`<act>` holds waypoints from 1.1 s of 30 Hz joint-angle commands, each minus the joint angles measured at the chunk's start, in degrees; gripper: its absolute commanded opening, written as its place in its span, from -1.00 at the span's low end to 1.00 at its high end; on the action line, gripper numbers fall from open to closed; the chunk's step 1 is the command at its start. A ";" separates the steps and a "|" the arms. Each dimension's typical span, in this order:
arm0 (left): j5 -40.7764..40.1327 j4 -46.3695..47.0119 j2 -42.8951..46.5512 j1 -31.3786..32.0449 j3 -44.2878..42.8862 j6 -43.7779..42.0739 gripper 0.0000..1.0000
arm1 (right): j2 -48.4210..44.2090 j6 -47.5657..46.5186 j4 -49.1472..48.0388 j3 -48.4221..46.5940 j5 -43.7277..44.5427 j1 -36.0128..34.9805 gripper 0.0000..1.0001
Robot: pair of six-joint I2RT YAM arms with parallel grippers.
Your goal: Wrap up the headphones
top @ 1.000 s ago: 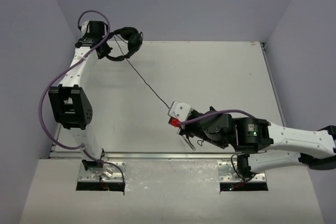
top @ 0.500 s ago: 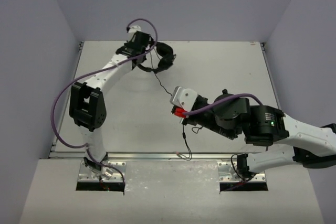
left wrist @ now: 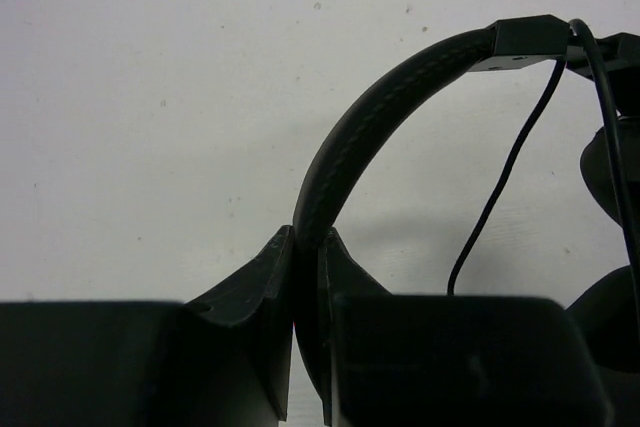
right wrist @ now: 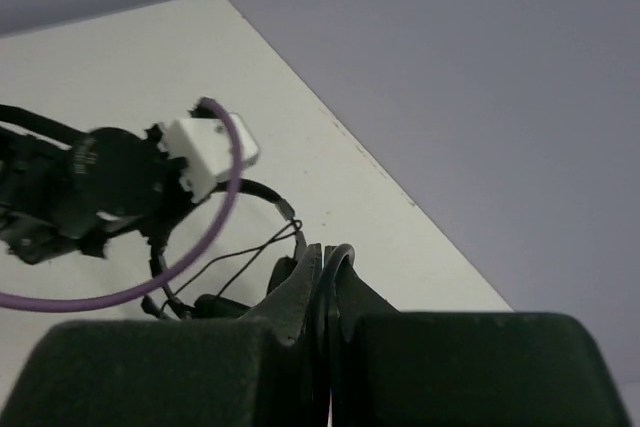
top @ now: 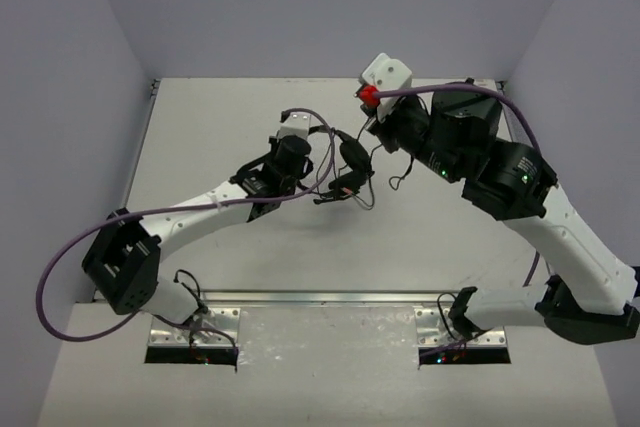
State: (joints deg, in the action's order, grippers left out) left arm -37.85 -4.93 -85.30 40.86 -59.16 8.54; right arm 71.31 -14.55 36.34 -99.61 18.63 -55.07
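Pale purple walls [top: 330,7] stand around a white surface [top: 210,127]. Near the middle of it, a bit toward 12 o'clock, are the headphones [top: 348,165]. They are small and black. They have a thin curved headband [left wrist: 400,87] with a bumpy, stitched look, and soft round ear cups [left wrist: 608,172]. A long thin dark cable [left wrist: 500,209] hangs from them in loose loops.

The left claw [left wrist: 307,252] is at 9 o'clock from the headphones. It is squeezed tight on the headband, with one finger on each side. In the left wrist view the headband bends up and away from it toward 2 o'clock. The ear cups sit at 3 o'clock there.

The right claw [right wrist: 325,267] is at 1 o'clock from the headphones, nearer the far edge of the surface. It is closed all the way. A thin bit of the cable is pinched between its fingers. More of the cable dangles below it in small loops.
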 commanded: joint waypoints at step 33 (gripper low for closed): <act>24.04 1.16 17.80 10.99 9.06 0.08 -0.99 | 20.35 10.94 -2.50 -14.37 -24.96 35.99 -0.97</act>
State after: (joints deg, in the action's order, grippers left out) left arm -16.95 -1.21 -68.25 49.54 -47.92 7.60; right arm 90.04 -4.89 37.34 -110.61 -5.65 -21.12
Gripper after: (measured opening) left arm 0.085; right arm 0.013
